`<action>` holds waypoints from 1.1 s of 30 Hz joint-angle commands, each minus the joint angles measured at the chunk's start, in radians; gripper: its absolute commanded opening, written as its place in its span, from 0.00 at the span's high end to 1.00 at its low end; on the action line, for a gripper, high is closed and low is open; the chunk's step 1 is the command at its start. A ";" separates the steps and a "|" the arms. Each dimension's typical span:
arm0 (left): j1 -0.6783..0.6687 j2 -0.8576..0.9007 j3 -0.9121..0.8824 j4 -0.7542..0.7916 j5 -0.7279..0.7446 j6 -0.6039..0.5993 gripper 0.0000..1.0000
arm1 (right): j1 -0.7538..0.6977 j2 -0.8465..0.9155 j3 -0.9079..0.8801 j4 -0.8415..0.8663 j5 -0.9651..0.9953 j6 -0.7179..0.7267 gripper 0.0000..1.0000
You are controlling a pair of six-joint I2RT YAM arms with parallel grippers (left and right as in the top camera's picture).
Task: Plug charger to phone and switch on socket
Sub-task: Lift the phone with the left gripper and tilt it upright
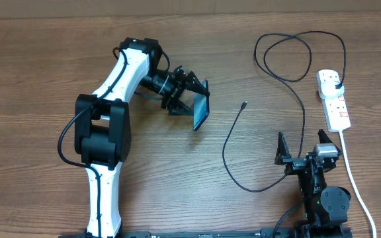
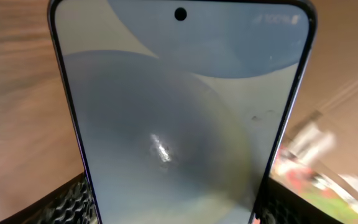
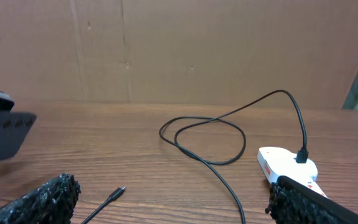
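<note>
Left gripper (image 1: 192, 104) is clamped across the phone (image 1: 201, 112), holding it tilted up on edge with the screen facing its own camera. Right gripper (image 1: 303, 147) hangs spread wide and empty, just beside a bend of the charger cable (image 1: 227, 149). The plug (image 1: 337, 84) already sits in the socket (image 1: 334, 102). The cable's small tip (image 1: 243, 104) lies loose on the table (image 1: 45, 59), near the phone but apart. Plugging in looks like the step in hand. Next, the free arm must pinch that tip and line it up with the port.
</note>
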 commanded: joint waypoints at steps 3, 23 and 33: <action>0.003 0.007 0.028 -0.007 0.239 0.040 0.22 | -0.003 -0.010 -0.011 0.006 0.007 0.006 0.00; 0.005 0.007 0.028 -0.011 0.401 0.039 0.22 | -0.003 -0.010 -0.011 0.006 0.006 0.006 0.00; 0.006 0.007 0.028 -0.011 0.401 0.024 0.22 | -0.003 -0.010 -0.011 0.006 0.006 0.006 0.00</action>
